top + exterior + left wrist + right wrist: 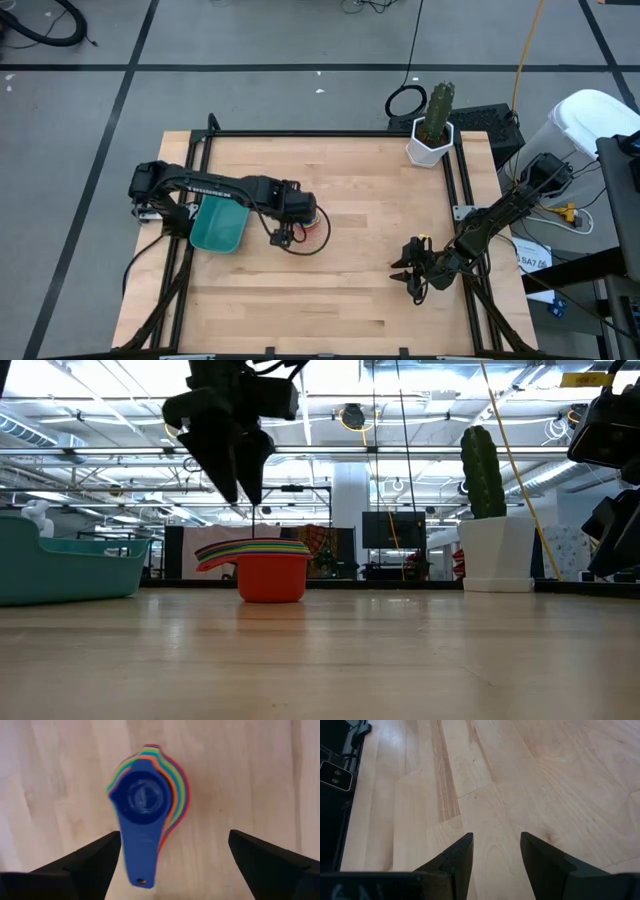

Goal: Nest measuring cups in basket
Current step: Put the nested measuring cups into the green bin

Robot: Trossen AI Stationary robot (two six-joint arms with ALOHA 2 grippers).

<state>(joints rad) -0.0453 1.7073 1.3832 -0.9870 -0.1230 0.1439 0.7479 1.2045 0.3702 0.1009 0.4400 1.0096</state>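
We see bright, even overhead light; ceiling lights [120, 410] glare in low view. Left wrist view soft, stacked measuring cups [147, 800] blurred. Shadows faint.

Light wood table [350, 290] with black frame rails. On it: teal basket [218, 226] at left, nested measuring cups [268, 568] near centre, white cactus pot [430, 143] upper right.

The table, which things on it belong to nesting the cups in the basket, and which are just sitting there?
Job:
- stack of measuring cups, nested on the bare wood, outside the basket
- teal basket, beside the stack
- left tool, open above the stack

Just there:
- white pot with cactus, at the far corner
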